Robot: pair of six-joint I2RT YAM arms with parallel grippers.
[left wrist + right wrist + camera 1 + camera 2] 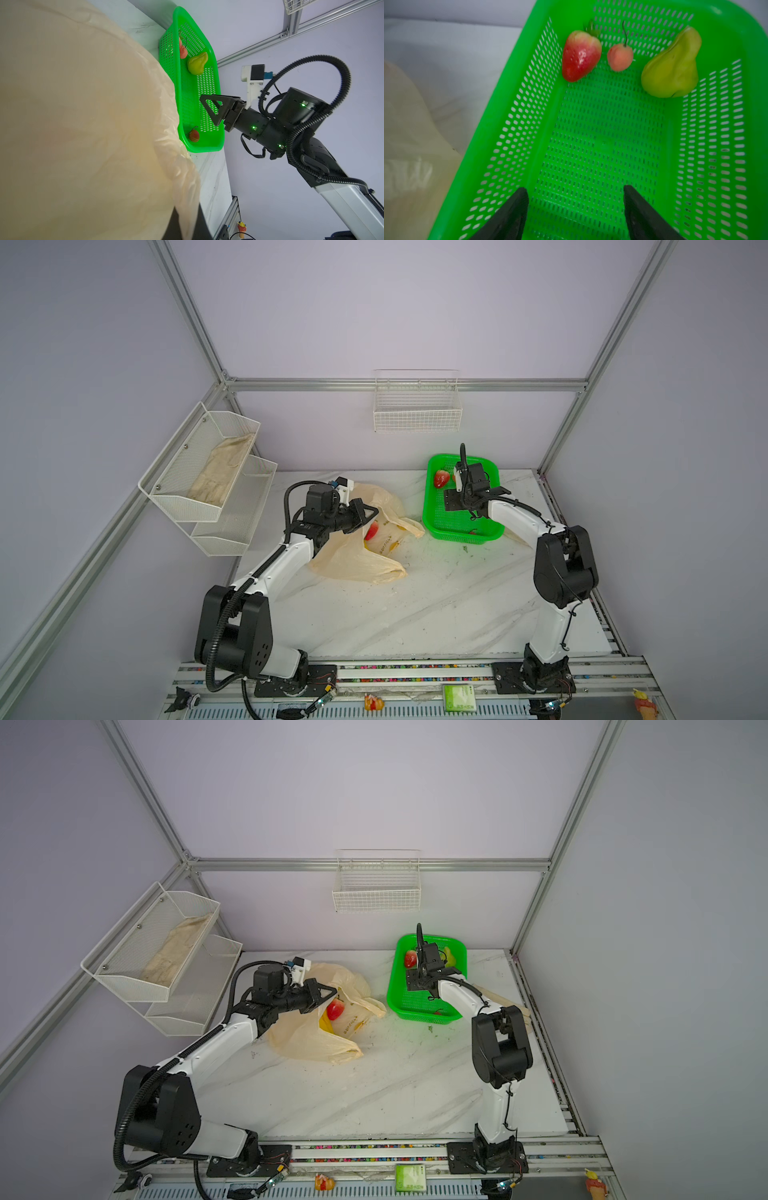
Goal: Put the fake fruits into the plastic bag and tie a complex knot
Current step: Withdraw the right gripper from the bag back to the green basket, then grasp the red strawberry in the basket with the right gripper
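Fruit packing was only partly done, and no knot was tied.
The plastic bag [353, 564], thin and crinkly, lay open on the worktop [415, 614] with the bagged strawberry [335, 1009] and the banana [325, 1023] inside. The left end effector [370, 512] was pinched shut on its rim. The right end effector [574, 189] hung with its jaws apart over the green basket [512, 116]. The basket strawberry [580, 56], cherry [619, 57] and pear [671, 66] waited just ahead of it.

Probably a robotics lab cell: aluminium frame [407, 384], plain walls [395, 302], bolted-down robot arms [286, 560].
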